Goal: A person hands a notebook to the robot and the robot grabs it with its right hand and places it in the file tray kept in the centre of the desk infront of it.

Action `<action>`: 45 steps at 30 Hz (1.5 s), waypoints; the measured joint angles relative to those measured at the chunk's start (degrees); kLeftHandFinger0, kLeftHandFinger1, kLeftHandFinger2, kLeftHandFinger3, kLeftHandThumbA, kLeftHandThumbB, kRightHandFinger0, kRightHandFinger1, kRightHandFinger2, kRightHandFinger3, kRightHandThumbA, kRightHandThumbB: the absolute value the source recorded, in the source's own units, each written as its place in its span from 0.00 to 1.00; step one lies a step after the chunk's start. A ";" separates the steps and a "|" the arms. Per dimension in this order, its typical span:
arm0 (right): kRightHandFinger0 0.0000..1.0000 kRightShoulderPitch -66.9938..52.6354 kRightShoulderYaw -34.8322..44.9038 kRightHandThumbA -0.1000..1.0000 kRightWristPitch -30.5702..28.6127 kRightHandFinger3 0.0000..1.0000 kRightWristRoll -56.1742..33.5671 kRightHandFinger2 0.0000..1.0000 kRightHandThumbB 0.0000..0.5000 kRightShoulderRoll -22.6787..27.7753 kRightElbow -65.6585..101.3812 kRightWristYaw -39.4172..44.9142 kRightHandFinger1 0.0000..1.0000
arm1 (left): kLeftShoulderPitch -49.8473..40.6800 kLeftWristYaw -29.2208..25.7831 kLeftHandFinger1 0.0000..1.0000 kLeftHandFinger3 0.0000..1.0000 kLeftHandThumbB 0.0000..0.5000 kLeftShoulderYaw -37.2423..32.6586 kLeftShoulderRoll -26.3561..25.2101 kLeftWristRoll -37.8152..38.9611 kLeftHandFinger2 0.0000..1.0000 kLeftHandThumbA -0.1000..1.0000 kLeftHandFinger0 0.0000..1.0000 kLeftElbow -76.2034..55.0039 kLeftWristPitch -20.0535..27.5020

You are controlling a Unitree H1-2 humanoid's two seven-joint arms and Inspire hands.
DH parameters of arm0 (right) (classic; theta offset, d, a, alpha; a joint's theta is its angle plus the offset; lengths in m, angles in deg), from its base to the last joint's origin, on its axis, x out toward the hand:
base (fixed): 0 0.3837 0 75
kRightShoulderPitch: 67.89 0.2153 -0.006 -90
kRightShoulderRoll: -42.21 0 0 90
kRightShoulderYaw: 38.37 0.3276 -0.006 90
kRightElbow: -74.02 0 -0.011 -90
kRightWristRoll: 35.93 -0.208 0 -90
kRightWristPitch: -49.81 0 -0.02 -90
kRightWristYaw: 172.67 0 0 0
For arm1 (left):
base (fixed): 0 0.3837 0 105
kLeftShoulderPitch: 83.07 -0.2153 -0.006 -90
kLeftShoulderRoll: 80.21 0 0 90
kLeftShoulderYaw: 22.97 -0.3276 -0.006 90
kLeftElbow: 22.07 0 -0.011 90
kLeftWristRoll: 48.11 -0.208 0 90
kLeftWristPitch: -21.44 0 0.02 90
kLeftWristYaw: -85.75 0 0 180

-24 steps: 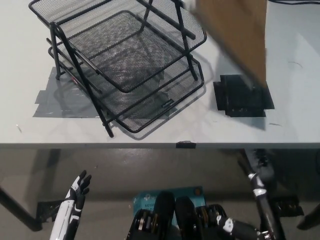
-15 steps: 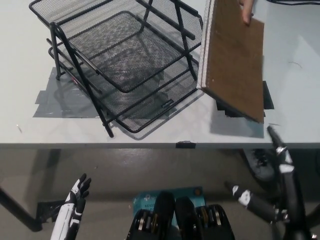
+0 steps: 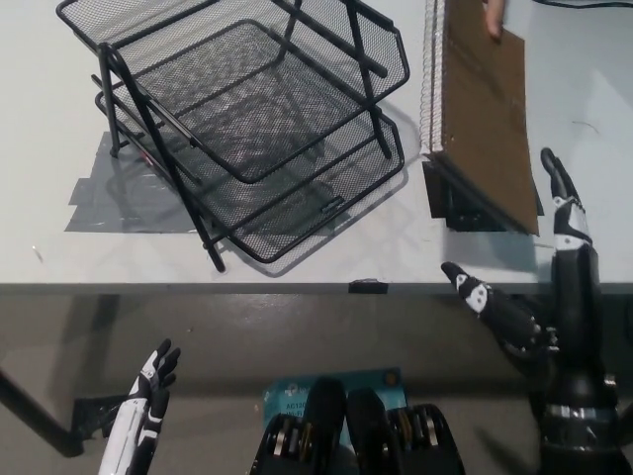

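**Handover stage: notebook offered, not yet grasped**

The right hand (image 3: 529, 287) is seen raised at the desk's front edge, near the right corner, fingers spread wide and nothing held. One fingertip reaches up over the desk surface just right of the notebook's lower corner; another points left below the desk edge. No contact with the notebook can be confirmed; a narrow gap appears between the upper fingertip and the cover.

The notebook (image 3: 485, 109), brown-covered with a spiral binding along its left side, is held up above the right part of the desk by a person's hand (image 3: 492, 14) at the back edge. Its lower end hangs over a black patch (image 3: 457, 203) on the desk surface. It is tilted, its lower end toward the front edge.

The file tray (image 3: 247, 129), a black mesh stack of tiers, is noted on the desk (image 3: 59, 267), left of the notebook and well apart from the right hand. A grey tape patch (image 3: 109, 203) lies under its left side. The visible tiers appear to hold nothing.

The left hand (image 3: 148, 401) is parked low, below the desk's front edge at the left, fingers apart, idle.

Progress judged: early. Presentation by the person is under way; grasp, transfer leftward and placement into the tray are all outstanding.
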 measured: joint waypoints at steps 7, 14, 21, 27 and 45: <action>1.00 6.81 -0.40 0.96 1.78 1.00 8.09 1.00 0.68 -0.20 -7.09 -4.97 1.00 | 0.92 -0.01 1.00 1.00 0.71 0.00 -0.01 -0.29 1.00 1.00 1.00 0.00 0.01; 1.00 13.33 -0.49 1.00 3.10 1.00 12.01 1.00 0.65 0.42 -16.28 -9.86 1.00 | 1.83 0.00 1.00 1.00 0.74 -0.03 0.01 -0.40 1.00 1.00 1.00 0.00 0.01; 1.00 18.29 -0.06 0.98 3.67 1.00 12.23 1.00 0.66 1.61 -22.35 -13.25 1.00 | 2.17 0.00 1.00 1.00 0.73 -0.04 0.03 -0.42 1.00 1.00 1.00 0.00 0.00; 1.00 21.23 0.11 1.00 4.76 1.00 12.32 1.00 0.68 2.58 -27.21 -15.93 1.00 | 2.21 0.02 1.00 1.00 0.71 -0.03 0.00 -0.34 1.00 1.00 0.99 -0.07 -0.02; 0.00 28.57 -1.62 0.86 4.37 0.08 14.38 0.12 0.00 4.87 -42.79 -31.23 0.00 | 2.16 0.06 1.00 1.00 0.76 0.00 -0.01 0.07 1.00 1.00 1.00 -0.09 -0.14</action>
